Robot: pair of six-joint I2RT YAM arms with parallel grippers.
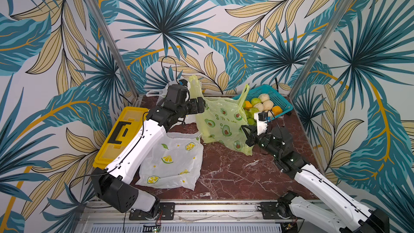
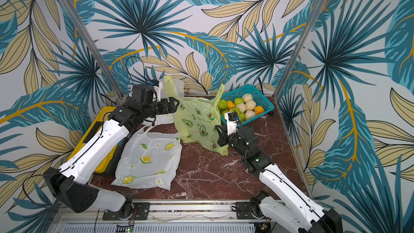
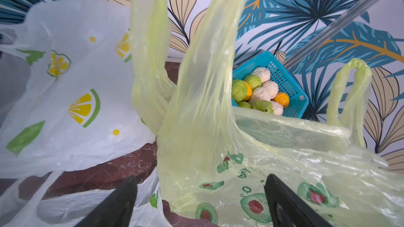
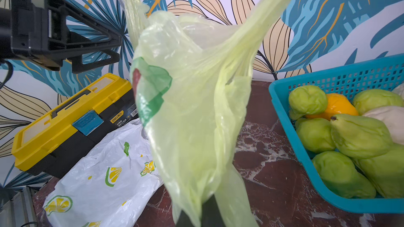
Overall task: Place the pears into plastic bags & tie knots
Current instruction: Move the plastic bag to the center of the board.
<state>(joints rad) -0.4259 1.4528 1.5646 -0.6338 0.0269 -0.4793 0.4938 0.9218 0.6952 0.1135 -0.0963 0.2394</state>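
Mid-frame, the right gripper (image 1: pixel 249 136) is pinching the green bag (image 1: pixel 220 122), propping it upright, probably for loading. The left gripper (image 1: pixel 200 106) is hovering spread at its opposite edge. The pears (image 1: pixel 262 106) are sitting in the basket (image 1: pixel 279 100), upper right of centre.

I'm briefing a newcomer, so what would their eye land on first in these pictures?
The light green bag stands mid-table, the right end effector shut on its side, the open left end effector by its handle. Behind it, at the far right, a teal basket holds green, cream and orange pears.
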